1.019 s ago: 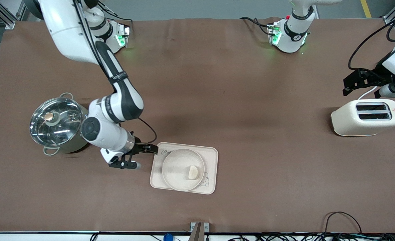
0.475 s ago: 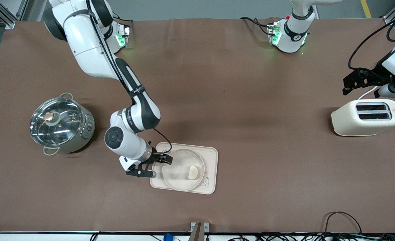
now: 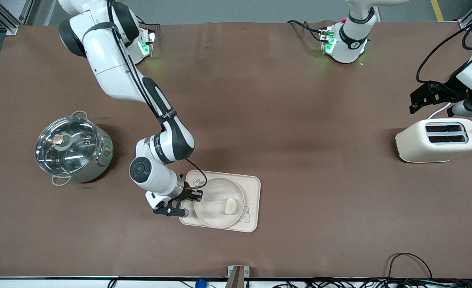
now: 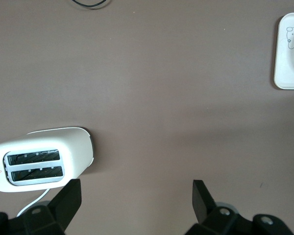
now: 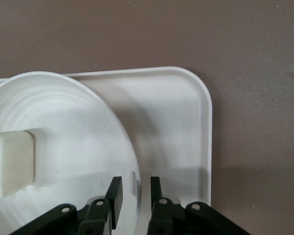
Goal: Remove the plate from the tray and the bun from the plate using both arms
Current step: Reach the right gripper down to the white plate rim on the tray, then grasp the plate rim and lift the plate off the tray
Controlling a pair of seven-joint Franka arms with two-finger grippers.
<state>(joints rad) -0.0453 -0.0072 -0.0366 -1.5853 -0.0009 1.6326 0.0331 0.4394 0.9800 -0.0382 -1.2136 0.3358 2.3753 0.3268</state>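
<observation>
Sat round plate [image 3: 214,200] on the Rabbit tray [image 3: 253,202], nearer the front camera, with the bun [image 3: 230,206] lying in the plate. Had the right gripper [image 5: 135,193] straddling the plate's rim at the edge toward the right arm's end, jaws narrow, one finger [image 5: 114,196] inside and one outside. Parked the left gripper [image 4: 137,198] wide open above bare table [image 3: 299,120] by the toaster [image 3: 437,140], waiting. Left the lidded pot [image 3: 72,148] beside the right arm
</observation>
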